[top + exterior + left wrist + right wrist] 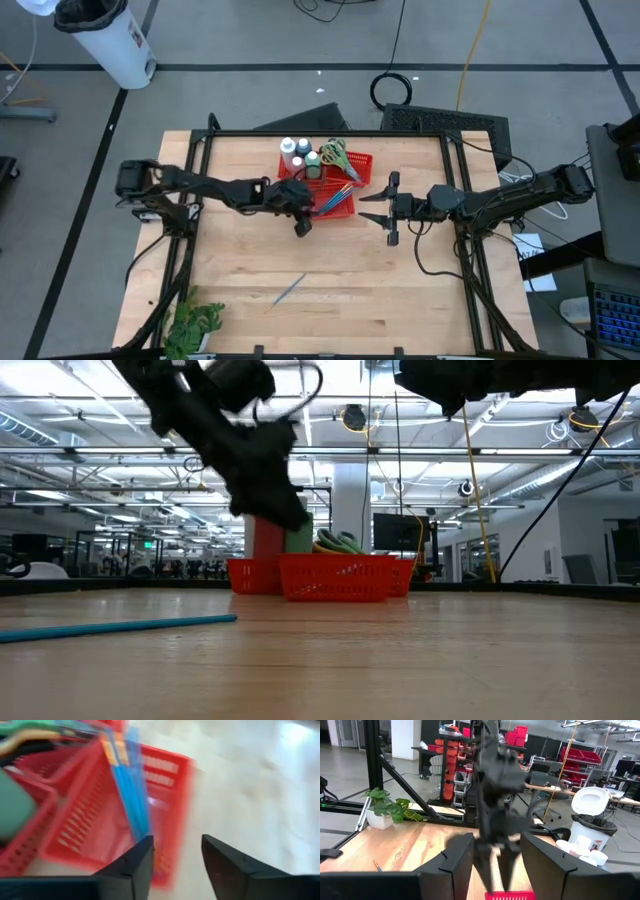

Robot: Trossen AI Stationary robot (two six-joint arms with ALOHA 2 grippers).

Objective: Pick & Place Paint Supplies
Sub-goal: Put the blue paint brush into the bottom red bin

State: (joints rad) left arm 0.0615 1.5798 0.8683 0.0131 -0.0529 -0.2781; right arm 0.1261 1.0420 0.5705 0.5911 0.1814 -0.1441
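Note:
Two red mesh baskets (340, 185) stand at the table's far middle. White-capped bottles (298, 152) and green-handled scissors (335, 153) sit in the far basket. Blue and orange brushes (340, 197) lie in the near one, also visible in the left wrist view as blue brushes (131, 785). One thin blue brush (288, 290) lies loose on the near part of the table, the same brush (120, 626) showing in the low view. My left gripper (303, 222) hangs open and empty at the near basket's near-left corner (175, 855). My right gripper (372, 206) is open, just right of the baskets.
A green leafy plant (192, 325) stands at the table's near left corner and shows in the right wrist view too (385, 807). Bare wood (400, 290) lies between the loose brush and the right arm. A black frame (330, 133) edges the table's far side.

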